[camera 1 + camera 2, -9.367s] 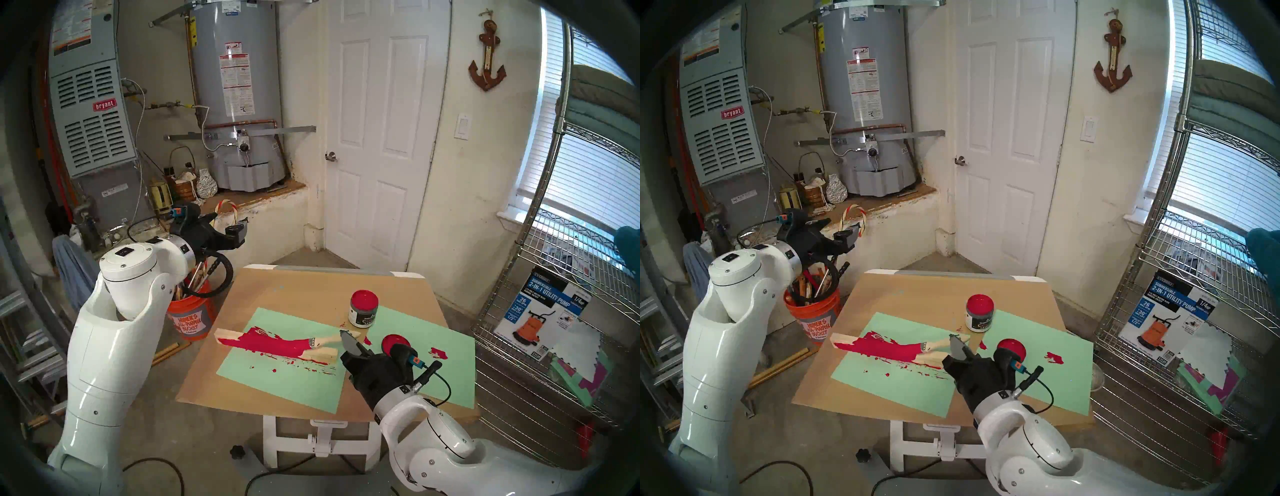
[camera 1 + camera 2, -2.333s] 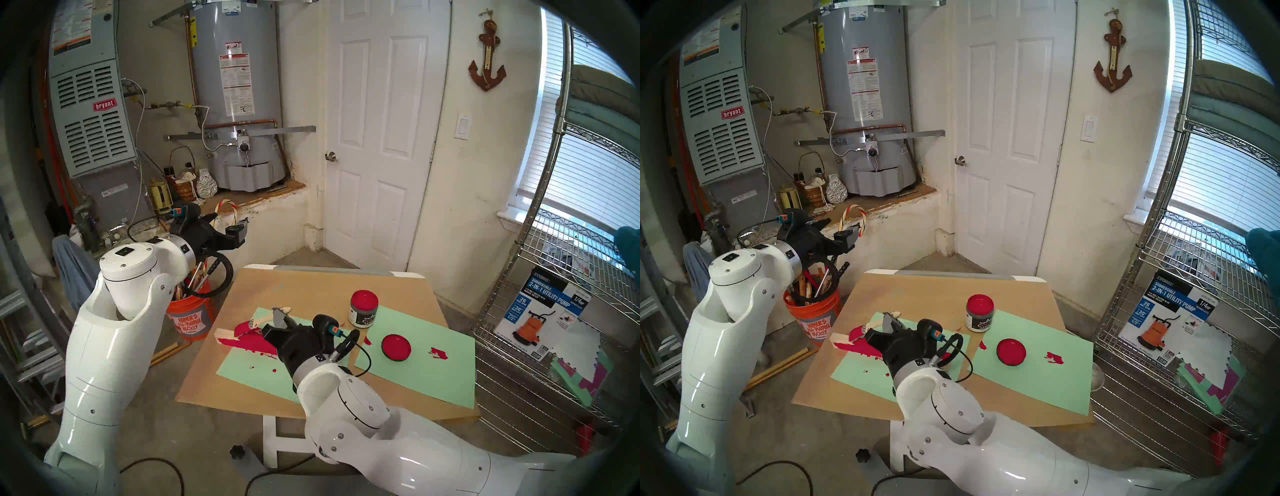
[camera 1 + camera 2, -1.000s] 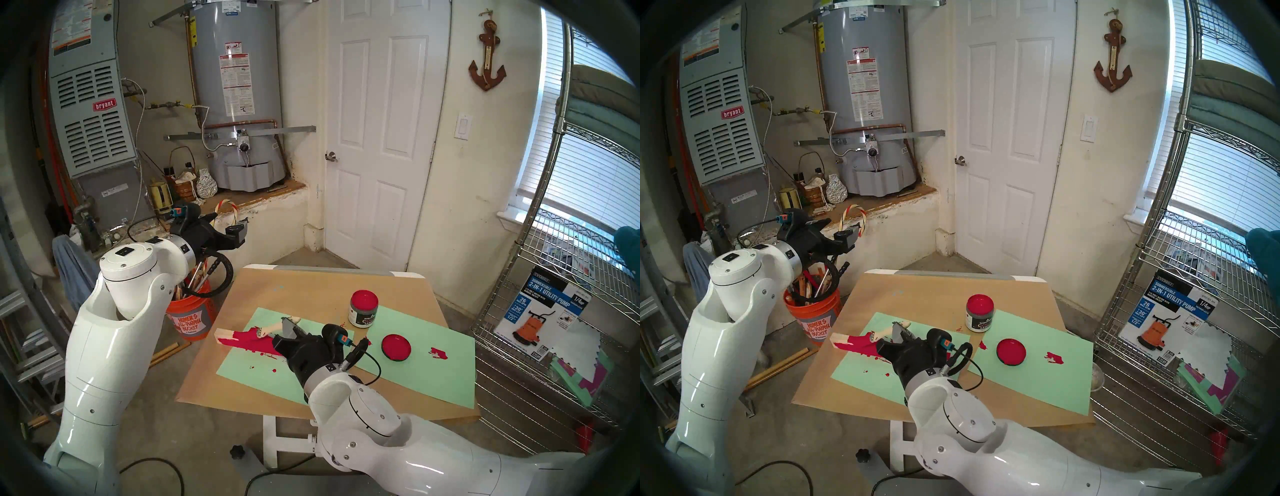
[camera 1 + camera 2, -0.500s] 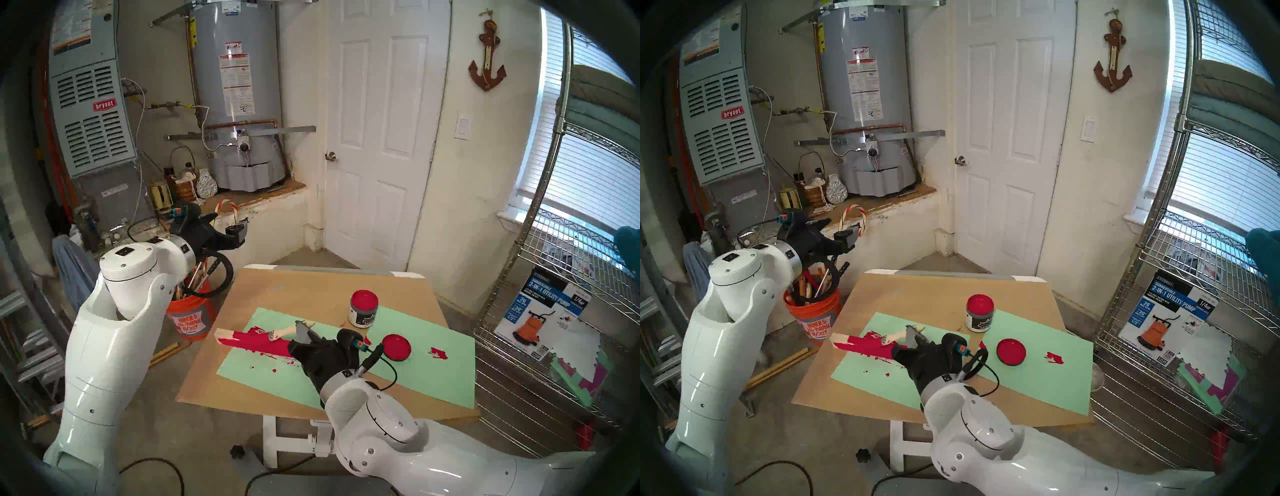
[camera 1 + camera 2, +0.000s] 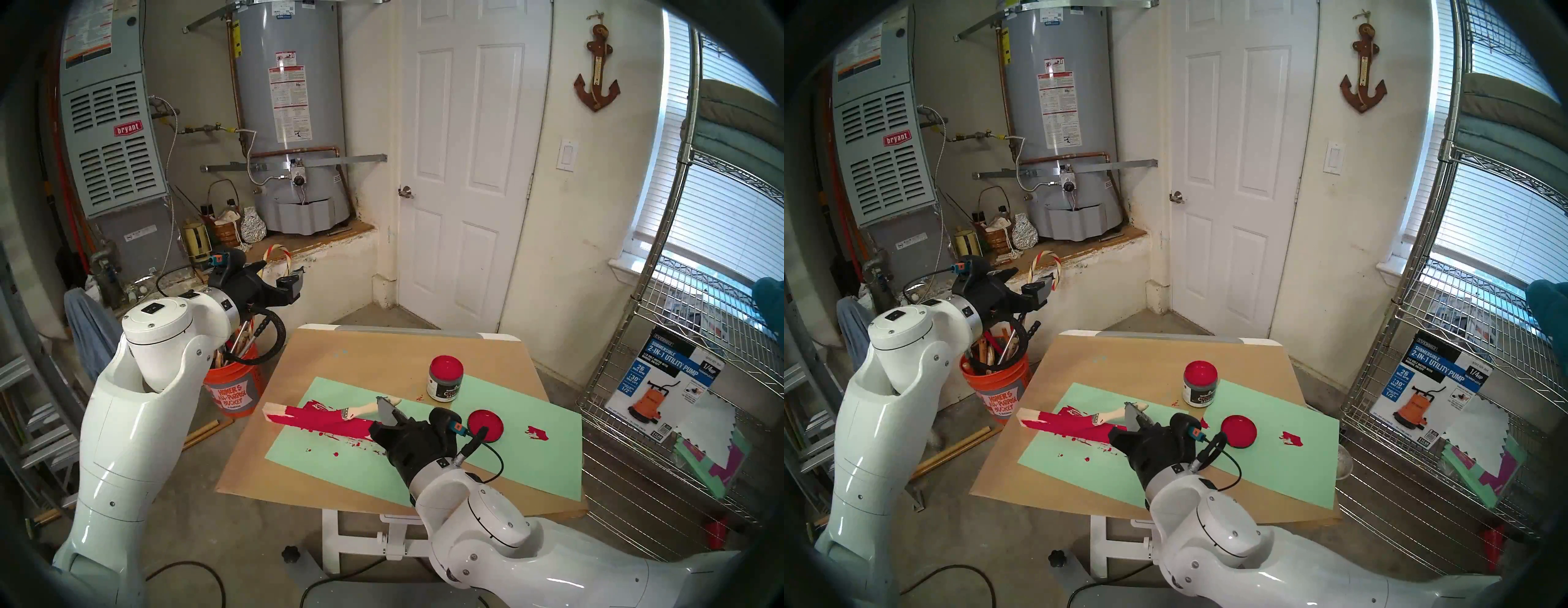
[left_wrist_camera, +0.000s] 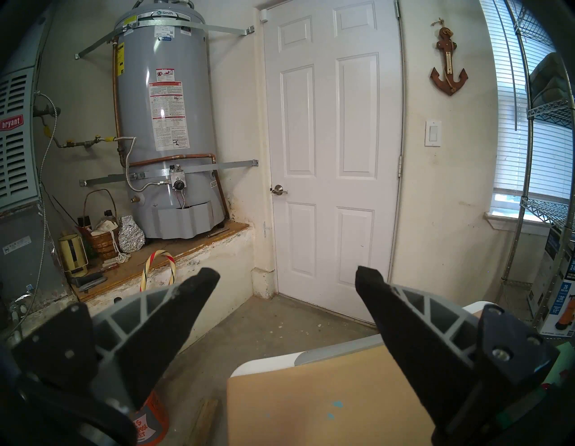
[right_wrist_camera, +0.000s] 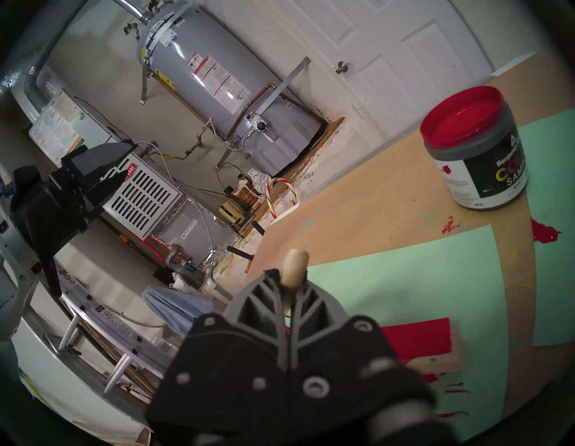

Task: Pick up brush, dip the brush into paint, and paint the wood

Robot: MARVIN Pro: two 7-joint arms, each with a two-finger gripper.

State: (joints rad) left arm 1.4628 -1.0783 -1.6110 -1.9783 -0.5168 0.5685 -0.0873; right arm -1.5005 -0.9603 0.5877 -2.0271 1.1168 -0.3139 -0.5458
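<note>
One risk: right hand (image 5: 385,411) was clamped on the brush (image 5: 365,409) handle's far end, bristles on the wood (image 5: 316,418); handle could pivot, or drag the loose bar. Left hand (image 6: 287,277) gaped empty.

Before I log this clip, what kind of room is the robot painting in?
Most likely a home garage or utility room: a tall grey water heater stands beside a Bryant furnace, the floor is bare concrete, and wire shelving holds a boxed utility pump. The work table looks improvised.
</note>
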